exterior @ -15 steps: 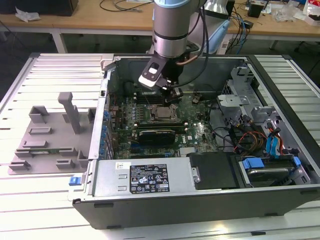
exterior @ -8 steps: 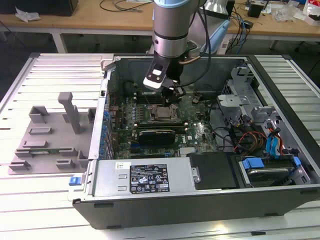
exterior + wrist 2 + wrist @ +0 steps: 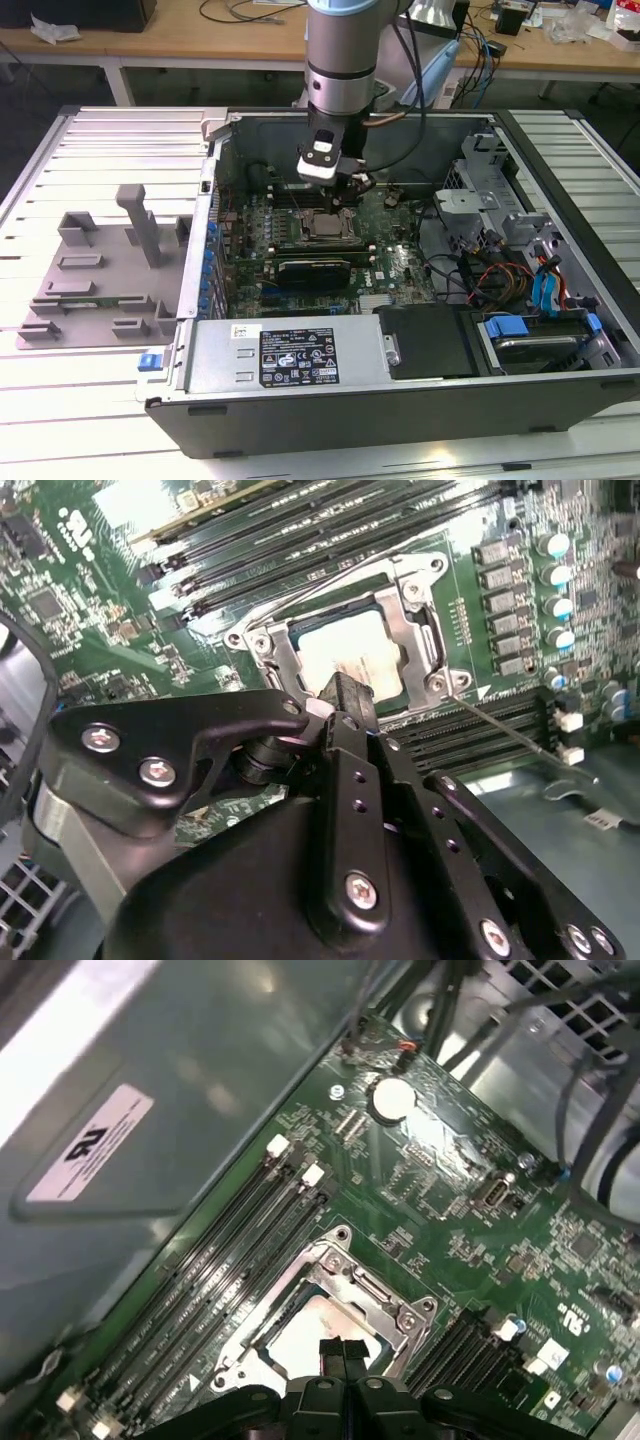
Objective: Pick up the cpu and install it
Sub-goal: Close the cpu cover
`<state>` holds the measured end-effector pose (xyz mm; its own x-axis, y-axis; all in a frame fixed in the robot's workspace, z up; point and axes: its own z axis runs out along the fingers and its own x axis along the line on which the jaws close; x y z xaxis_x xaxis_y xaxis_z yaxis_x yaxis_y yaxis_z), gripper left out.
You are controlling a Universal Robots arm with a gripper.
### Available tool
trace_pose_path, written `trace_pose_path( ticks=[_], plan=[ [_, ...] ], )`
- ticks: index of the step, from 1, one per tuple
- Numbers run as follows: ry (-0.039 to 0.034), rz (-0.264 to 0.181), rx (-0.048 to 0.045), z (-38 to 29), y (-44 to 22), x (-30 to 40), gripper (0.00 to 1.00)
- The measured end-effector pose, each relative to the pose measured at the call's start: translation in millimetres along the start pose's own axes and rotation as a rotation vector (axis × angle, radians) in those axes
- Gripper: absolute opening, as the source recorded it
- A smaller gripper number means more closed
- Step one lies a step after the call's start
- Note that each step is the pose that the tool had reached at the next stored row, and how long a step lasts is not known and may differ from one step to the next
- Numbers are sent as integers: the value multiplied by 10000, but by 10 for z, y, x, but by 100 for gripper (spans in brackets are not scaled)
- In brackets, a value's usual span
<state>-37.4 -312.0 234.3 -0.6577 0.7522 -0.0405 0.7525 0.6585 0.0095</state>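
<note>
This is a robotics lab or electronics workshop: 1 robot arm (image 3: 340, 50) reaches down with its gripper (image 3: 345, 195) into an open desktop computer case (image 3: 300, 400) whose green motherboard (image 3: 400, 265) lies exposed, and the case rests on a slatted metal table (image 3: 100, 140). A grey fixture plate (image 3: 70, 300) carrying slotted blocks lies on the same table, toward its edge at the exterior view's left. Beyond the table's far edge runs a wooden workbench (image 3: 200, 40) strewn with cables (image 3: 250, 10) and small devices.

The gripper (image 3: 343, 1350) hangs over the cpu (image 3: 293, 1335) lying in the socket frame (image 3: 368, 1290).
</note>
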Motion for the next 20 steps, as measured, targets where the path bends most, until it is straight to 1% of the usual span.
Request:
trace_pose_path(
  ticks=[5,8,13,15,17,19,20],
  plan=[
    [-48,-820,15,0,0,0,11],
    [-92,-1712,24,0,0,0,11],
    [-125,-2586,23,0,0,0,11],
    [-132,-3014,10,1,1,0,11],
    [-142,-3642,-4,1,0,0,11],
    [-168,-4757,-25,1,0,0,11],
    [-174,-5004,-28,1,0,0,11]
  ],
)
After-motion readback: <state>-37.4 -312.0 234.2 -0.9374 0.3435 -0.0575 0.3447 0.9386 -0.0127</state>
